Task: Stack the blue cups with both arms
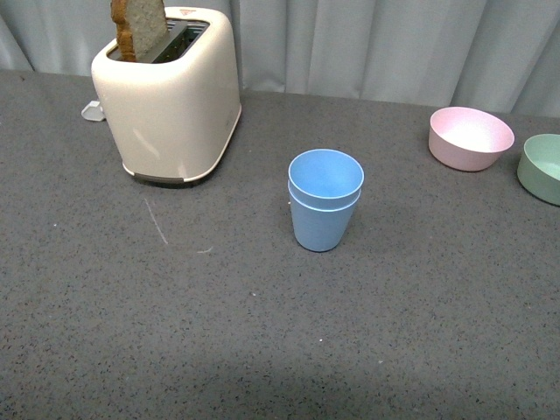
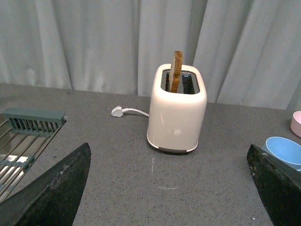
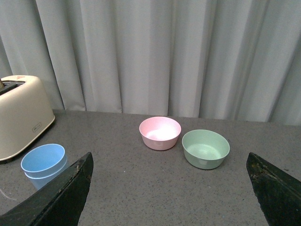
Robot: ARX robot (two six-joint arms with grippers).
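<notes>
Cups (image 1: 325,199) stand nested, one inside the other, upright near the middle of the bench (image 1: 262,350), mouths up and long axis vertical, the inner rim sitting slightly tilted above the outer. Neither arm shows in the front view. In each wrist view the left end effector (image 2: 169,188) and right end effector (image 3: 169,188) are spread wide and hold nothing. The stack looks done, so the risk is disturbance: an arm sweeping low could knock the light pair over, toward the toaster (image 1: 171,96) or the pink bowl (image 1: 470,137). The tilted inner cup may also be seated unevenly and rock if bumped.
</notes>
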